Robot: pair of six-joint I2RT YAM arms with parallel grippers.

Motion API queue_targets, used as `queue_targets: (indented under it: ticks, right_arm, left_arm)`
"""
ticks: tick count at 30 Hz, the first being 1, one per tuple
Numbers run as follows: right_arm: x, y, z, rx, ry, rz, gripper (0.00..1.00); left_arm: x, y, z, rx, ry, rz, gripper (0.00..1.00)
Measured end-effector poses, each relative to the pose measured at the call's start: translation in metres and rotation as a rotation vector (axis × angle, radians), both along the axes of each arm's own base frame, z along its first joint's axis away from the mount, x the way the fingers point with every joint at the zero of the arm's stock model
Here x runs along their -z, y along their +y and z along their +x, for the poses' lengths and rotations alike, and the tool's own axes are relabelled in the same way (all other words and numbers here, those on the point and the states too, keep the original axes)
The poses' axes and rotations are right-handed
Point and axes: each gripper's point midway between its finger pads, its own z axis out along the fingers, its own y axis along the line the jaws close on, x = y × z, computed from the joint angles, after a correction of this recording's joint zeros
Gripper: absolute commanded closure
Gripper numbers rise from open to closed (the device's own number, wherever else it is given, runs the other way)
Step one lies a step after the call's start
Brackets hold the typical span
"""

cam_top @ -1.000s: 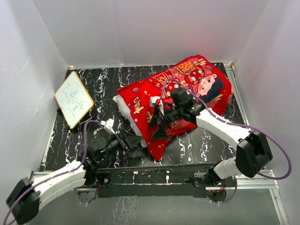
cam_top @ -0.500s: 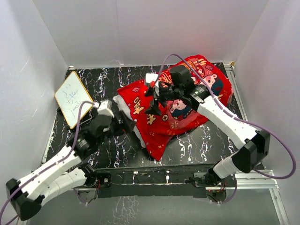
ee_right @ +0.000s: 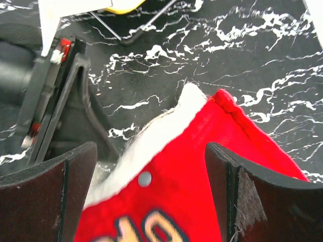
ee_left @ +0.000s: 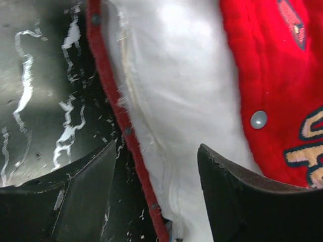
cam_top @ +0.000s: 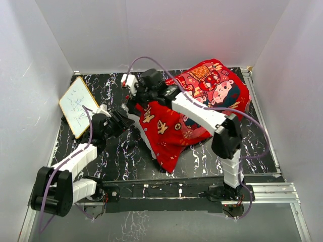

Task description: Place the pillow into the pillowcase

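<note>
The left hand (ee_left: 157,146) is part open, its two fingers (ee_left: 86,191) standing either side of the cloth at the pillowcase (cam_top: 202,101) mouth. Between them lie the white edge of the pillow (ee_left: 171,91) and the thin red lower hem of the pillowcase. The fingers are not pressed together on the cloth, and I cannot tell whether either pad touches it.

The right hand (ee_right: 151,146) is spread wide and holds nothing. It hangs over the far corner of that same mouth, where a white pillow corner pokes out past the red upper hem with its round snap (ee_right: 145,177).

The pillow is mostly inside the pillowcase, with only a strip of white showing along the open end. The filled pillowcase lies printed side up on the black marbled worktop (cam_top: 111,85). Its mouth is toward the left and its closed end toward the far right corner. A wood-framed white board (cam_top: 78,106) stands left of the pillowcase's mouth, apart from it.
</note>
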Motion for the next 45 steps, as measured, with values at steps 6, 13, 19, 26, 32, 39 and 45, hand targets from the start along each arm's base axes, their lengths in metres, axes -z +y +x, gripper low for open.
queue_targets:
  ticks: [6,13,19,26,32,39,45]
  right_arm:
    - [0.075,0.027,0.037,0.154,-0.004,-0.136,0.15]
    - [0.107,0.016,0.068,0.292,-0.041,-0.209,0.70]
    - [0.097,0.018,0.073,0.315,-0.056,-0.183,0.92]
    - [0.074,0.013,0.049,0.225,-0.015,-0.128,0.92]
    - [0.009,0.016,0.015,0.088,0.036,0.033,0.92]
    - [-0.019,0.017,-0.005,0.021,0.094,0.114,0.92]
    - [-0.037,0.021,-0.017,-0.014,0.202,0.203,0.92]
  left_arm:
    - [0.001,-0.014,0.021,0.047,-0.043,-0.074,0.38]
    - [0.022,-0.018,0.042,0.044,-0.021,-0.101,0.61]
    - [0.022,-0.019,0.052,0.052,-0.051,-0.125,0.59]
    - [0.010,-0.024,0.055,0.079,-0.100,-0.152,0.49]
    - [0.002,-0.031,0.056,0.104,-0.124,-0.197,0.54]
    - [-0.029,-0.048,0.053,0.185,-0.239,-0.247,0.82]
    - [-0.065,-0.092,0.042,0.325,-0.391,-0.282,0.95]
